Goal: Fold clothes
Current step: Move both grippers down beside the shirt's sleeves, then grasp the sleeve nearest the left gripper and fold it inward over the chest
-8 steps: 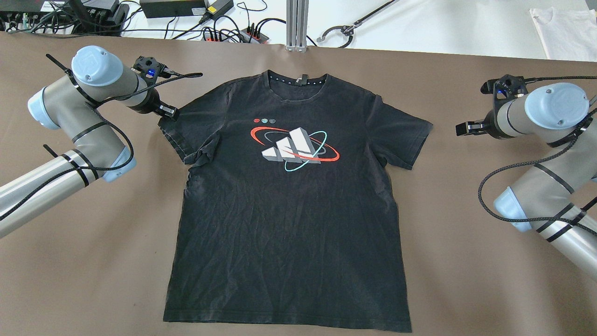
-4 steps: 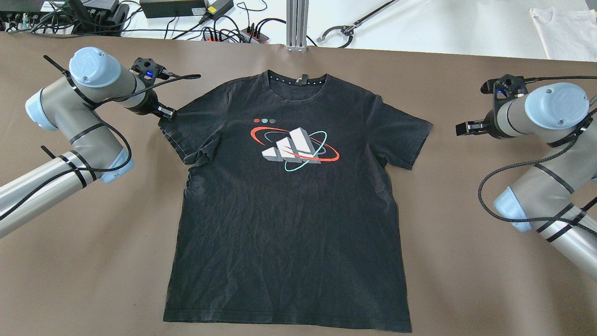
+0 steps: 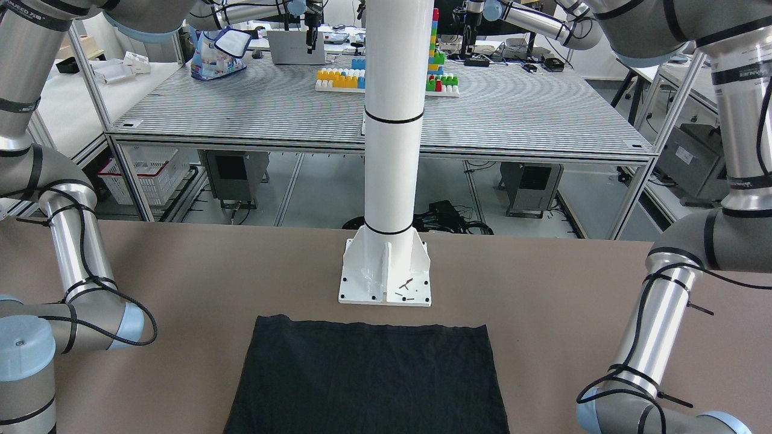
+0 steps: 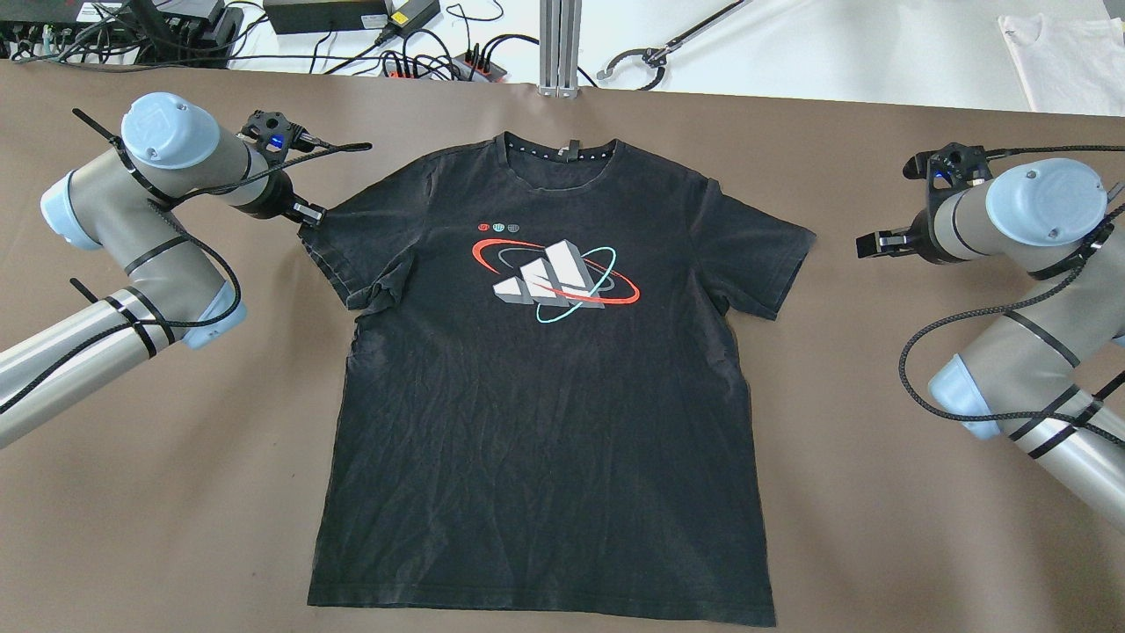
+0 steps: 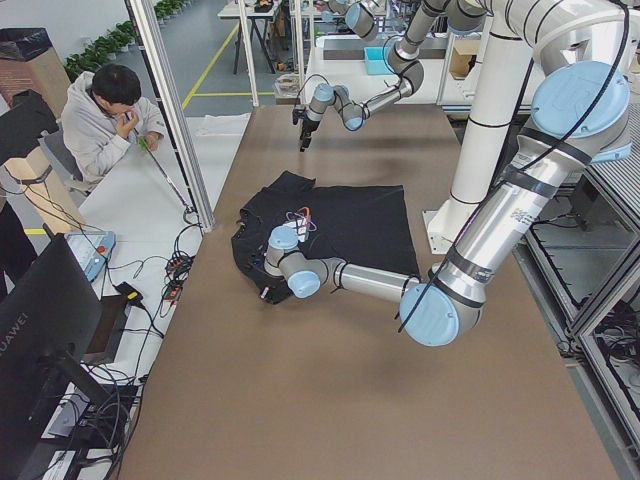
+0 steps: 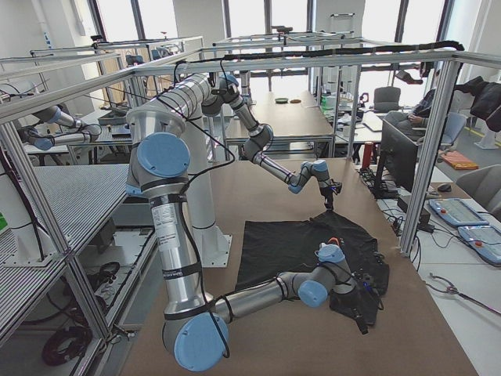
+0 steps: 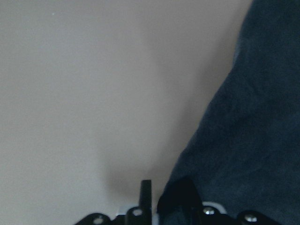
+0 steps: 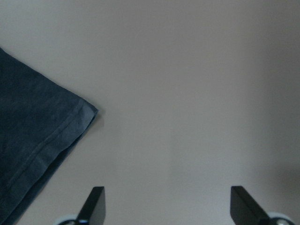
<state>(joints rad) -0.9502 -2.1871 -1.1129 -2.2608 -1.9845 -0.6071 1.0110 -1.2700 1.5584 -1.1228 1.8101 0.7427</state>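
Note:
The black T-shirt (image 4: 545, 352) lies flat on the brown table with its white, red-striped print (image 4: 554, 274) facing up. Its hem shows in the front-facing view (image 3: 368, 374). My left gripper (image 4: 309, 214) is at the outer edge of the shirt's left sleeve. In the left wrist view (image 7: 164, 190) the jaws stand narrow with black fabric (image 7: 243, 131) between them, one finger on top of the cloth. My right gripper (image 4: 866, 244) is open and empty above bare table, to the right of the other sleeve (image 8: 37, 140). Its fingers (image 8: 96, 201) stand wide apart.
The white pole's base (image 3: 386, 277) stands behind the shirt's hem. Cables and power strips (image 4: 439, 61) lie past the table's far edge by an aluminium post (image 4: 560, 44). A white cloth (image 4: 1063, 53) lies at the far right. A seated person (image 5: 105, 120) is beside the table.
My left arm has drawn slightly to the left, the gripper staying at the sleeve's edge. The right arm has barely moved. The shirt lies the same.

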